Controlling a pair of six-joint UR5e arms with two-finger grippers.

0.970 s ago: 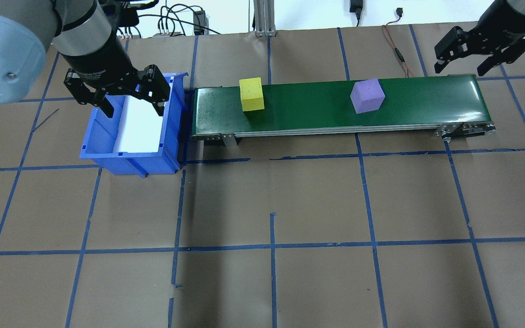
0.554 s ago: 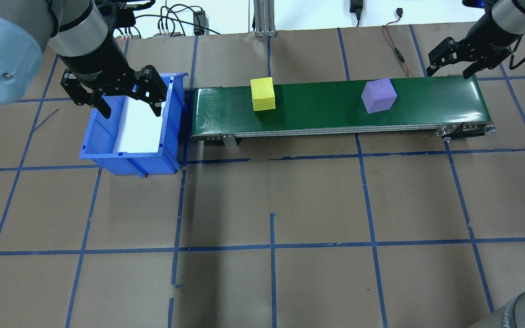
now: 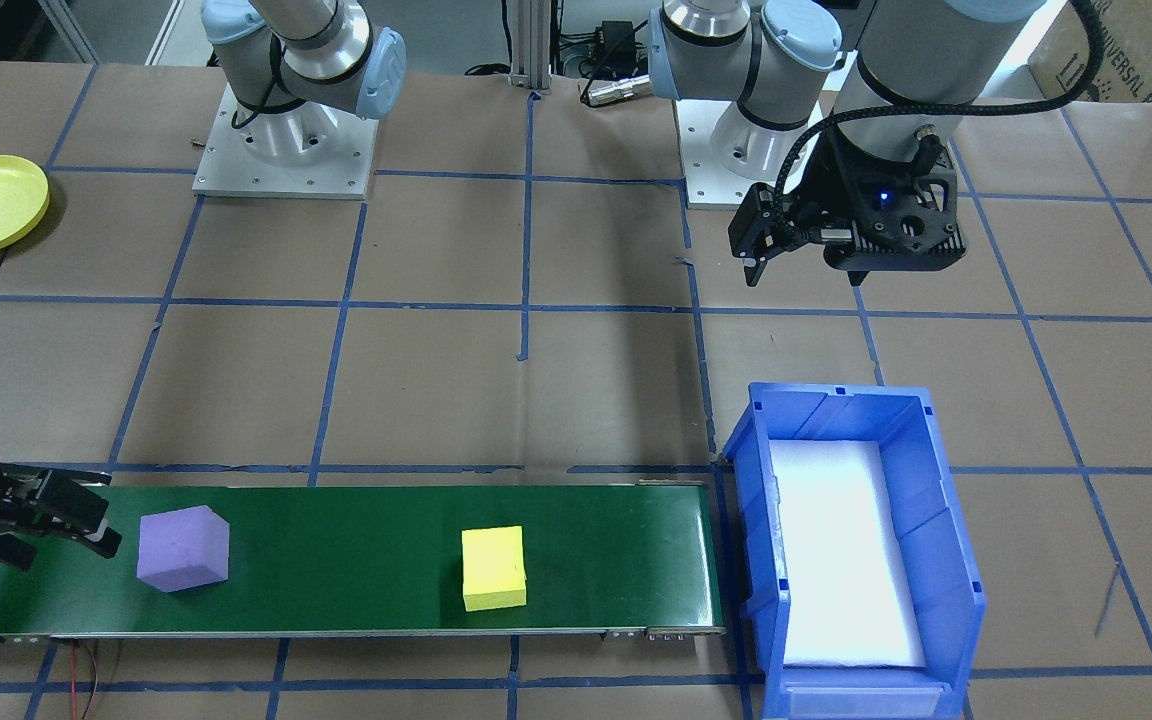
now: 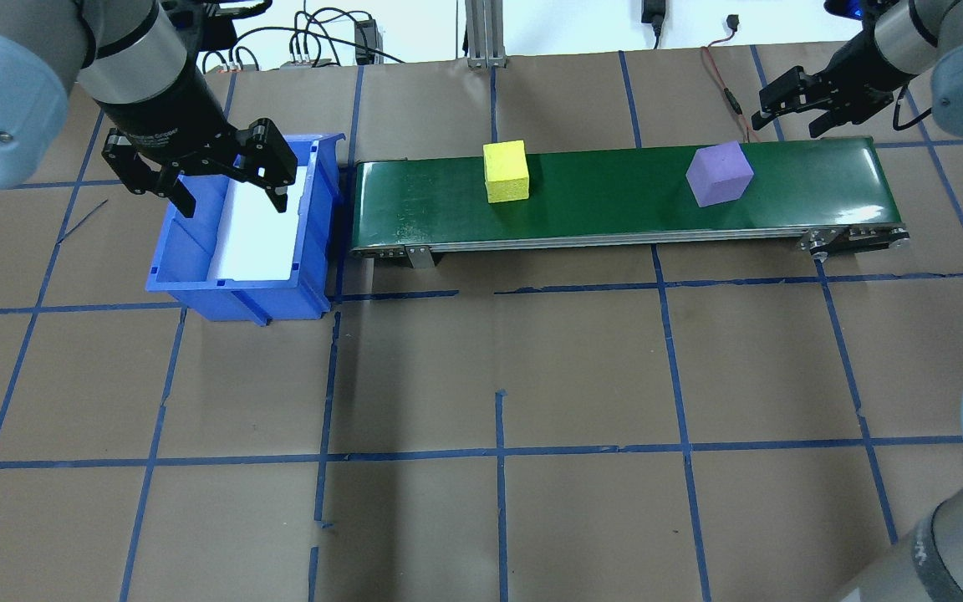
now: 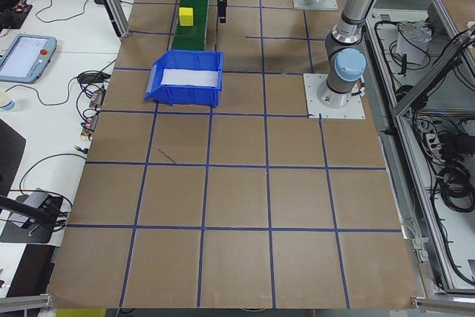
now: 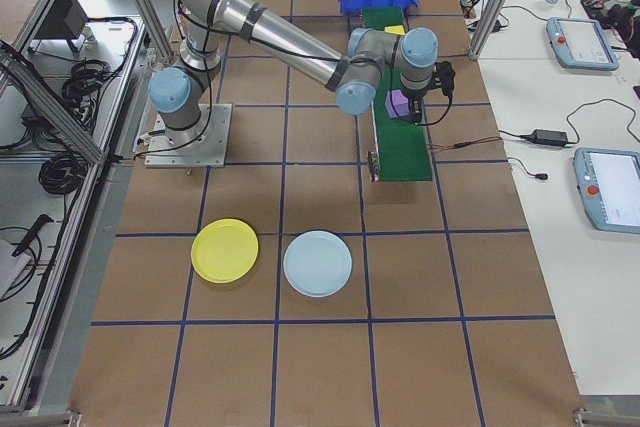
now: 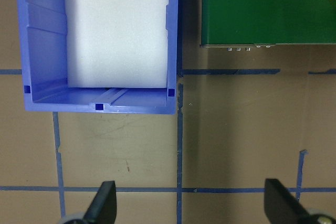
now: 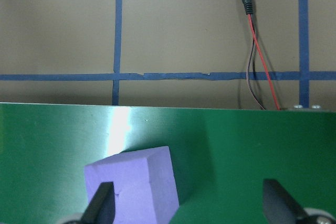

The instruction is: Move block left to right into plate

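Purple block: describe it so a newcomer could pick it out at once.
Find the long green conveyor belt running across the far side of the table. Two foam cubes sit on it; the purple foam cube is the one toward the robot's right end, nearest the open right gripper. Its neighbour, the yellow foam cube, sits closer to the blue plastic bin.

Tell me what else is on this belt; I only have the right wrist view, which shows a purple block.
Observer: A yellow block is also on the belt, nearer the blue bin end than the purple block.
Operator: Where are the plates?
Observer: A yellow plate and a light blue plate lie side by side on the table, past the belt's right-arm end.
Operator: And the left gripper?
Observer: The left gripper hovers open above the table beside the blue bin, holding nothing.
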